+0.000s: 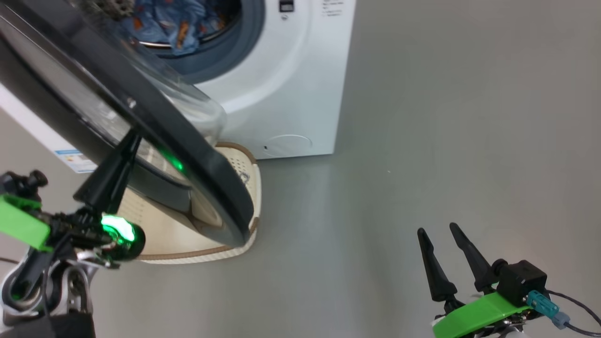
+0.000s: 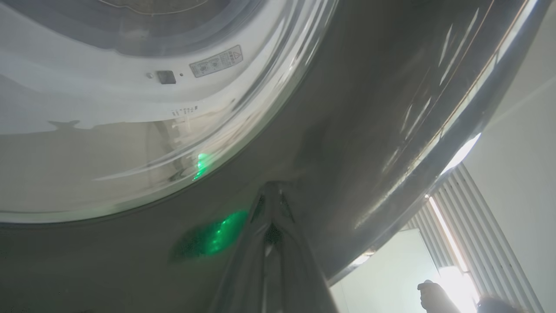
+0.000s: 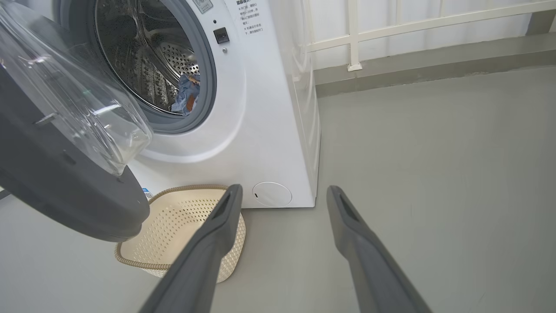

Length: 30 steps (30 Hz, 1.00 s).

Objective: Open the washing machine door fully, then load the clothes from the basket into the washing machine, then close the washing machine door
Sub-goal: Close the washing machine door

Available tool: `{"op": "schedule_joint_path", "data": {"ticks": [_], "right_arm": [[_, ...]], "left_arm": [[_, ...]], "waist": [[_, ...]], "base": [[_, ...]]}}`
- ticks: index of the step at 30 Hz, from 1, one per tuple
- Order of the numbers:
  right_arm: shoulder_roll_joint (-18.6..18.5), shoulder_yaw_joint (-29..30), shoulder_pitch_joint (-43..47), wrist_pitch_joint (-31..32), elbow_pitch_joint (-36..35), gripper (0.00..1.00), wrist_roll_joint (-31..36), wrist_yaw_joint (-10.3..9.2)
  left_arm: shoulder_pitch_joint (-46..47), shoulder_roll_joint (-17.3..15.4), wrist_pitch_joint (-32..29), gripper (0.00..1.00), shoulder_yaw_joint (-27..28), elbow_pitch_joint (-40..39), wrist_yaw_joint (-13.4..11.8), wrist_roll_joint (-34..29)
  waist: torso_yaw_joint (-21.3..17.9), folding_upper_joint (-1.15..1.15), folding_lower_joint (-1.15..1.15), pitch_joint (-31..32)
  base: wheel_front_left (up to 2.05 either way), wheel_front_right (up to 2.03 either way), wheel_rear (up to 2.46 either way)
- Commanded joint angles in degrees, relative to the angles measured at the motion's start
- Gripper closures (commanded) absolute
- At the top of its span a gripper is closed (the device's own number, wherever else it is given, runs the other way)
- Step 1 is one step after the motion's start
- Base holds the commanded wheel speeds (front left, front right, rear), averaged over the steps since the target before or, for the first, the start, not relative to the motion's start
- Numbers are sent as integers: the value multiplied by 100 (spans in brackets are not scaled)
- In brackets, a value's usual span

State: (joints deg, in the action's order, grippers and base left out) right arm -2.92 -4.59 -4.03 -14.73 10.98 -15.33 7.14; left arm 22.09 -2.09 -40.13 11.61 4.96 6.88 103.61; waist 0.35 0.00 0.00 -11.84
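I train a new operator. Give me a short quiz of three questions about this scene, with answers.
1. True or false: the basket holds the clothes.
2. Which gripper has its tips against the washing machine door? A) left gripper B) right gripper
3. Fill in: the right gripper's jaws stand ___.
Key: 1 false, the clothes lie in the drum, not the basket; 2 A; 3 open.

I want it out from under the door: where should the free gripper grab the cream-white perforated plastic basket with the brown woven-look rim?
Probably by the brown rim of the cream-white perforated basket on the robot's right side, coming from above with the open right gripper, one finger inside the thin wall, one outside. The glossy black round door overhangs its left part.
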Motion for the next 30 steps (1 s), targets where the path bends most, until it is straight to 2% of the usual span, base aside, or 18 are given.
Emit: {"op": "schedule_joint_path", "data": {"ticks": [1,14,30], "right_arm": [[4,-140,-186,-27,-159,0,-53,35],[4,-156,-328,-27,-252,0,-201,35],[4,-96,-265,-27,-162,0,-196,35]], "left_arm": [[261,-90,22,100,95,-107,51,-12],[1030,-86,499,100,370,370,59,-229],[759,-83,745,100,659,538,60,-625]], "waist": [[-224,0,0,-199],[-766,0,0,-573],[-603,0,0,-134]], "base": [[0,0,0],[0,0,0],[0,0,0]]}}
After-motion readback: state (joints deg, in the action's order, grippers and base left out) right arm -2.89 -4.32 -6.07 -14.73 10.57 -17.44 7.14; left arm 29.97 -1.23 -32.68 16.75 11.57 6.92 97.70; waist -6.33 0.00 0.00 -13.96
